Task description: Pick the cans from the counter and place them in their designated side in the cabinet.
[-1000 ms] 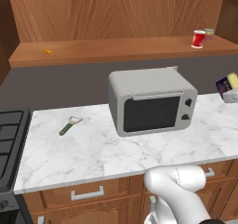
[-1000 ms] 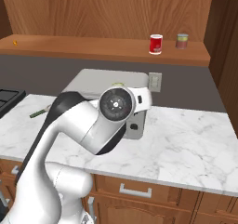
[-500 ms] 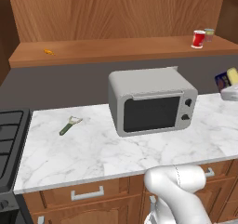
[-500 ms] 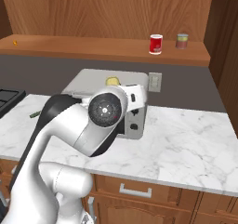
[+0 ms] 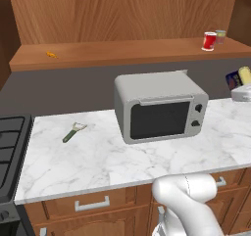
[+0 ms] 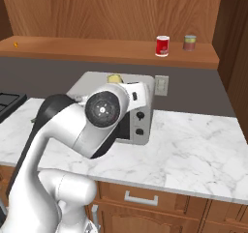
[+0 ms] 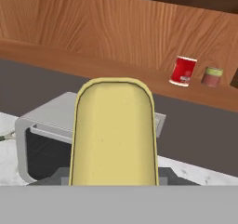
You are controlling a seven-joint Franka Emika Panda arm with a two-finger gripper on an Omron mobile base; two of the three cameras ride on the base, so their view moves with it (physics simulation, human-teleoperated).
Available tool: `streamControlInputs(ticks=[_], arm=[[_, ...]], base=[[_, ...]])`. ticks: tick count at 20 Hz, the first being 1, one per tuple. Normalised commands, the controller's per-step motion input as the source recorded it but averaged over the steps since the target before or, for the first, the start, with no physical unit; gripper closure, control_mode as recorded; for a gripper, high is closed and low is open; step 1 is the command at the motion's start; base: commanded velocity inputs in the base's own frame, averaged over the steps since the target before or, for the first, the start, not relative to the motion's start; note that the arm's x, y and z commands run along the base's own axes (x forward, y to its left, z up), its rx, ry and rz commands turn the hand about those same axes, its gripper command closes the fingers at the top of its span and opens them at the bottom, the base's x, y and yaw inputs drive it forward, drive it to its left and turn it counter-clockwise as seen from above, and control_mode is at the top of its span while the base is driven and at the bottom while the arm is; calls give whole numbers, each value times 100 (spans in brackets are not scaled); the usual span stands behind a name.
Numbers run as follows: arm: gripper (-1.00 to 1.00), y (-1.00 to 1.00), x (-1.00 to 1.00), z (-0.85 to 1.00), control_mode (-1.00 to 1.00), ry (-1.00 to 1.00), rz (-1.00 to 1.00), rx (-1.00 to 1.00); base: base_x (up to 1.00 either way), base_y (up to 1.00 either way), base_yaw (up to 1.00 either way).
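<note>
Currently the gripper (image 5: 242,85) is closed on the blue-and-yellow can (image 5: 238,77), which is held in the air at the right edge of the left base view, above the right end of the worktop (image 5: 112,156) and below the level of the cabinet (image 5: 127,51). From the hand camera the can's yellow top (image 7: 114,132) is close to the lens, with the microwave (image 7: 42,139) behind and below it. The red can (image 6: 162,46) stands upright on the cabinet shelf, toward its right end, and the pale greenish can (image 6: 190,42) stands just beside it, nearer the side wall; the two are close together but apart. A small orange object (image 5: 51,55), too small to identify, lies on the left part of the same shelf, well apart from both cans. The grey microwave (image 5: 159,105) sits on the marble worktop with its door shut; what is inside cannot be told through the dark window. A green-handled peeler (image 5: 73,131) lies flat on the worktop to the left of the microwave, between it and the black stove (image 5: 11,152). The drawers (image 5: 90,204) under the worktop are shut. A wall outlet (image 6: 161,85) is mounted behind the microwave.
</note>
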Motion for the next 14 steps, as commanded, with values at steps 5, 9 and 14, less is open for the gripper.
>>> streamControlInputs(ticks=[5,9,14], arm=[[100,2,0,20,-100,2,-1,-1],[100,4,0,16,-100,5,-1,-2],[100,9,8,4,-100,5,0,-3]], base=[[0,0,0],[0,0,0],[0,0,0]])
